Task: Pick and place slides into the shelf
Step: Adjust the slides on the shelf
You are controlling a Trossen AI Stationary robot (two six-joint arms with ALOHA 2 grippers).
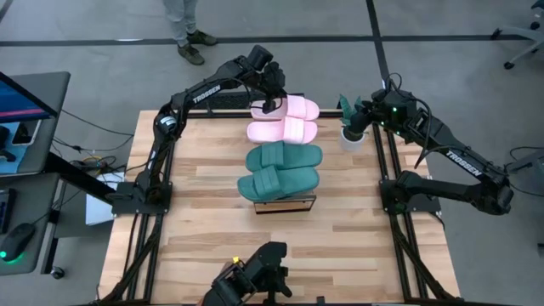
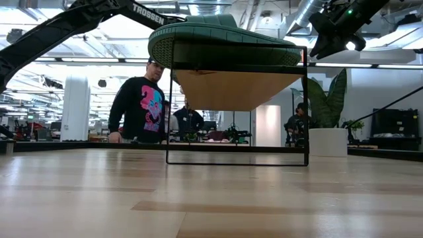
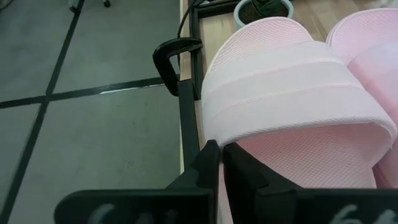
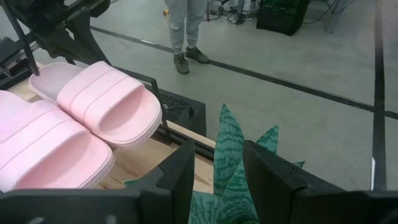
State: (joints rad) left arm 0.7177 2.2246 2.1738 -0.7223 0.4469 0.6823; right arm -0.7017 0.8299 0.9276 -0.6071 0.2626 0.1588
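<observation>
The shelf (image 1: 286,205) stands mid-table, running from the near to the far side. Four slides lie across its plank top. Two are pink (image 1: 289,108) (image 1: 283,130), at the far end. Two are teal (image 1: 283,156) (image 1: 279,181), nearer. In the low view a teal slide (image 2: 225,39) rests sole-down on the shelf (image 2: 238,89). My left gripper (image 1: 270,105) is shut at the left-hand heel end of the farthest pink slide (image 3: 292,81). My right gripper (image 1: 350,109) hangs open over a potted plant (image 1: 352,134) at the far right. Its fingers stand either side of a leaf (image 4: 227,155) without touching it. My left gripper has its shut fingertips (image 3: 210,158) right at the sole's rim (image 3: 214,134) at the farthest pink slide's heel end, coming slanting down from the table's left side. Whether they touch the rim I cannot tell. The slide lies flat on the shelf top.
A black clamp (image 3: 177,56) grips the table's far edge beside the shelf's end. A person (image 2: 142,106) stands beyond the table's far side. Bare wood tabletop (image 1: 212,246) spreads left, right and in front of the shelf.
</observation>
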